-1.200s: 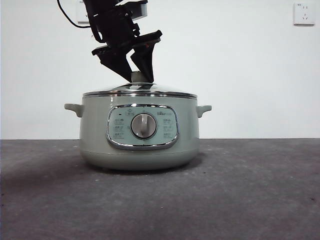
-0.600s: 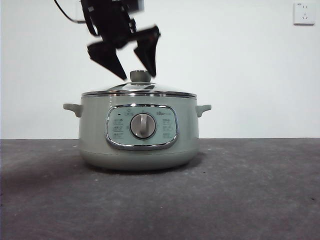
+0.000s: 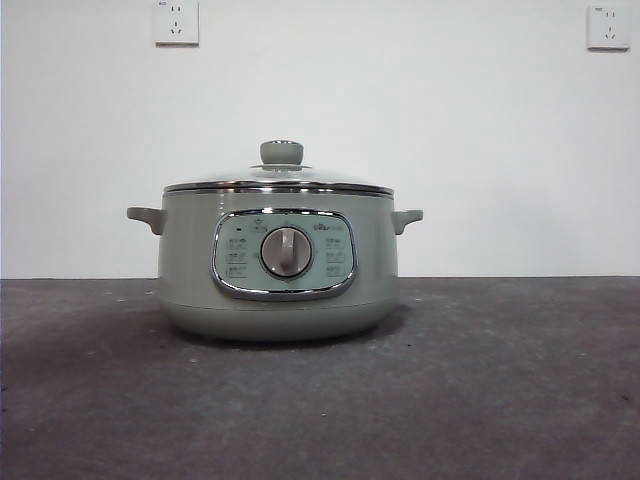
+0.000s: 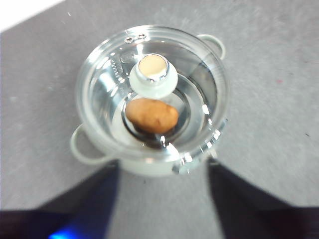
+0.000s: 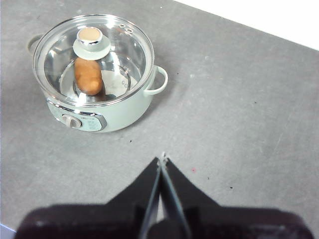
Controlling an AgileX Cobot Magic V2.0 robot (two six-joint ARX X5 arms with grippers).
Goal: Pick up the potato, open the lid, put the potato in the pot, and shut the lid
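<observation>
The sage-green pot (image 3: 190, 290) stands on the grey table with its glass lid (image 3: 330, 180) seated on the rim, knob (image 3: 281, 152) on top. Through the glass, the orange-brown potato (image 4: 151, 115) lies on the pot's floor, and the right wrist view shows the potato (image 5: 88, 75) there as well. My left gripper (image 4: 163, 167) hangs open high above the pot (image 4: 149, 167), touching nothing. Off to the pot's side, my right gripper (image 5: 162, 160) is shut and empty, well away from the pot (image 5: 119, 117). Neither arm shows in the front view.
A white wall rises behind the table (image 3: 500, 380), with two sockets (image 3: 176, 20) (image 3: 608, 26) high up. Two small handles (image 3: 146, 215) (image 3: 408, 217) stick out from the pot's sides.
The gripper that was shut on the lid's knob opened, let go and rose up out of the front view. The lid stays seated on the pot.
</observation>
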